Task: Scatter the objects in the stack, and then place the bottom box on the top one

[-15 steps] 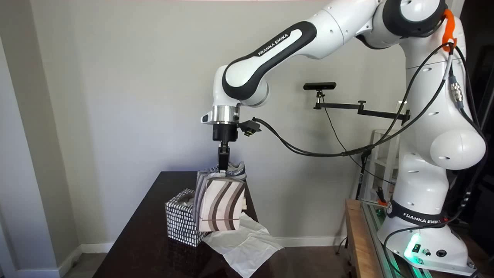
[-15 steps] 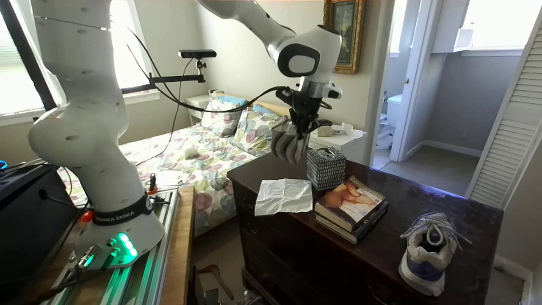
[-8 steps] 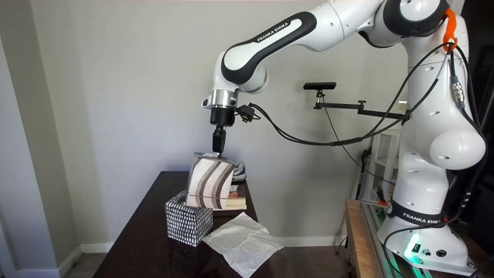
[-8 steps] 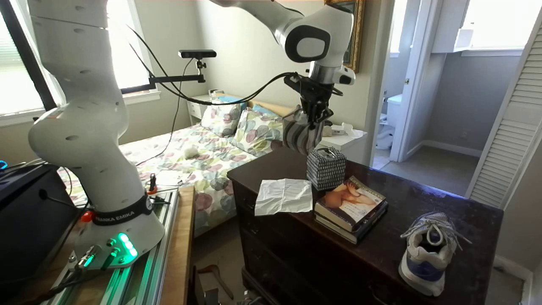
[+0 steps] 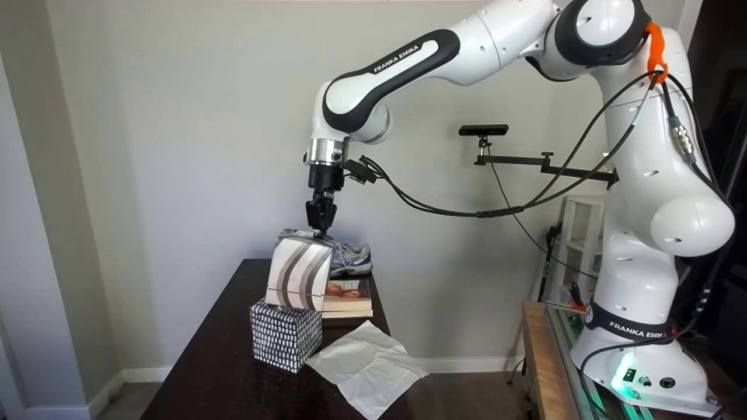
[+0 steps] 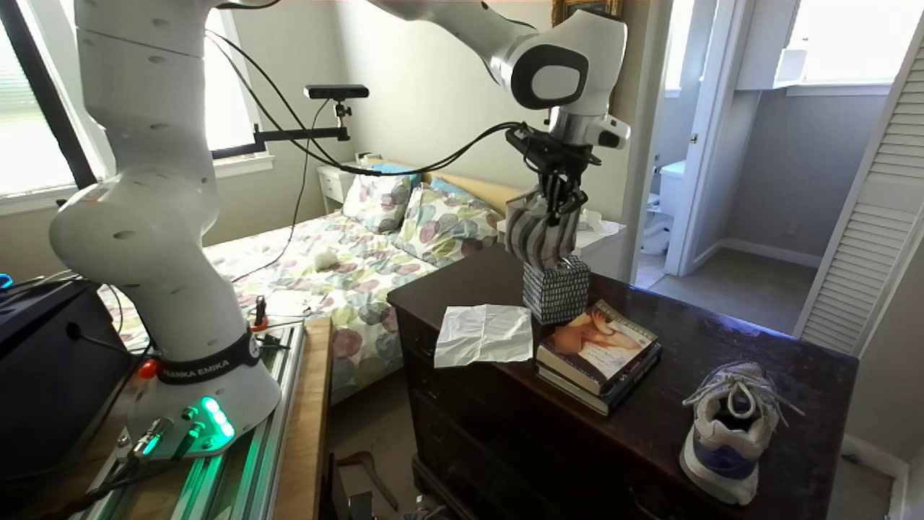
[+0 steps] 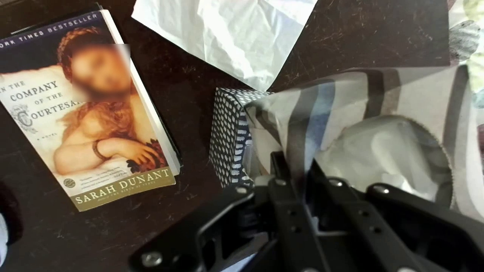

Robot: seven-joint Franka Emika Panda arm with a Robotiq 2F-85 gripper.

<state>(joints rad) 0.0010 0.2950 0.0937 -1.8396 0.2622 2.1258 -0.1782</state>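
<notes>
My gripper (image 7: 296, 161) is shut on the upper wall of a striped box (image 7: 348, 90) and holds it off the dresser, slightly tilted. The striped box, with brown and cream stripes, also shows in both exterior views (image 5: 299, 274) (image 6: 535, 235). A black box with white dashes (image 5: 286, 338) stands upright on the dresser; it also shows in an exterior view (image 6: 556, 295) and the wrist view (image 7: 228, 139). The striped box hangs over its top and hides most of it. I cannot tell whether the two touch.
A stack of two books (image 6: 599, 347) lies beside the dashed box. A white paper sheet (image 5: 367, 367) lies on the dresser (image 5: 210, 367) near the edge facing the robot. A grey shoe (image 6: 729, 440) stands at one end. A bed (image 6: 325, 267) stands beyond the dresser.
My gripper has lifted the striped box from beside the dashed box and carried it across to above that box. The dashed box, books, paper and shoe have not moved.
</notes>
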